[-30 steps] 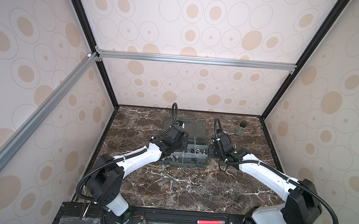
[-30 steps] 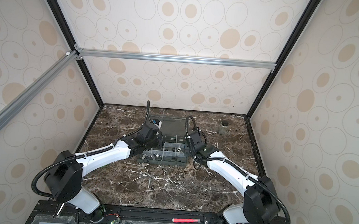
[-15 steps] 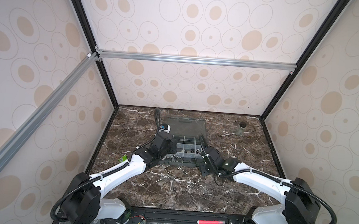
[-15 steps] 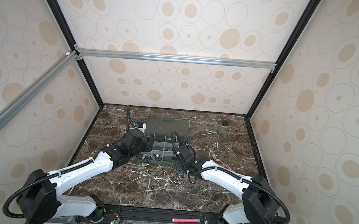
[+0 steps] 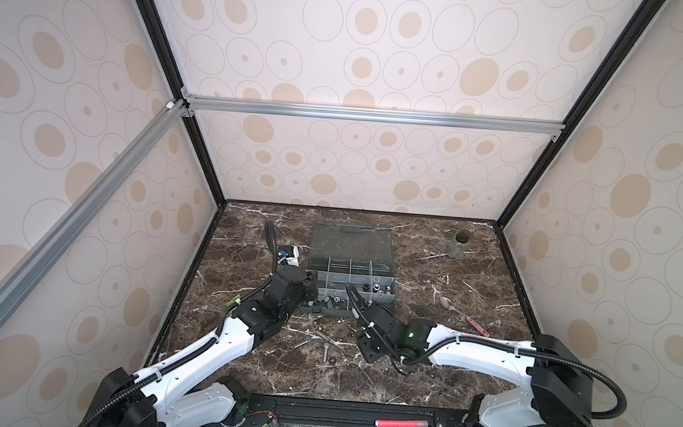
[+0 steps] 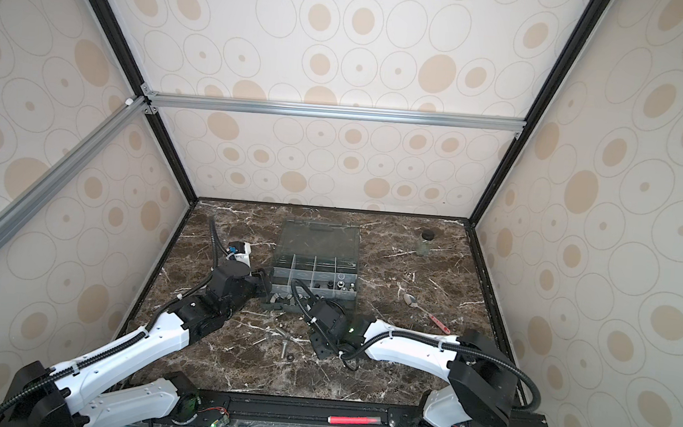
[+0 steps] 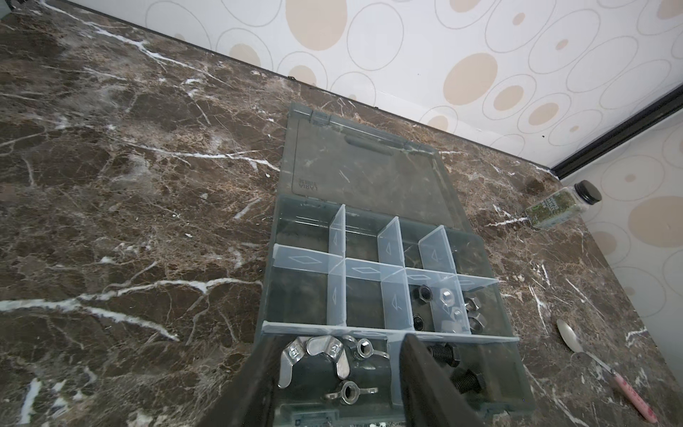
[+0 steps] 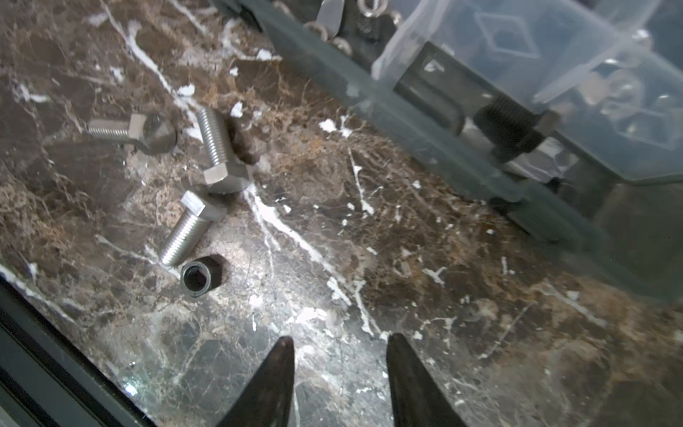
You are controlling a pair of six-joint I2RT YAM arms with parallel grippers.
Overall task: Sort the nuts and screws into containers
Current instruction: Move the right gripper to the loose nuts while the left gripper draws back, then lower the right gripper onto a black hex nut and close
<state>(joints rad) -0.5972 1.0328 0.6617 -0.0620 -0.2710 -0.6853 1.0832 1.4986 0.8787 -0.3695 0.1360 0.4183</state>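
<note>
Now, the left gripper (image 7: 337,342) is held spread over silver wing-shaped nuts (image 7: 295,353) in the grey translucent plastic organizer box (image 7: 299,295). The right gripper (image 8: 340,337), likewise spread and empty, hangs near silver threaded screws (image 8: 188,227) on marble (image 8: 406,240), likely rolled away if pinched off-centre.

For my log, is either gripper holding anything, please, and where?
Nothing is held: left gripper open over the wing nuts, right gripper open and empty.

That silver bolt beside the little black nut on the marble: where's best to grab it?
Probably across the threaded shaft of the bolt, coming down from above with the right tool. It lies flat on its side, so the shaft offers two free flanks; the black nut crowds its tip, so grip nearer the head.
</note>
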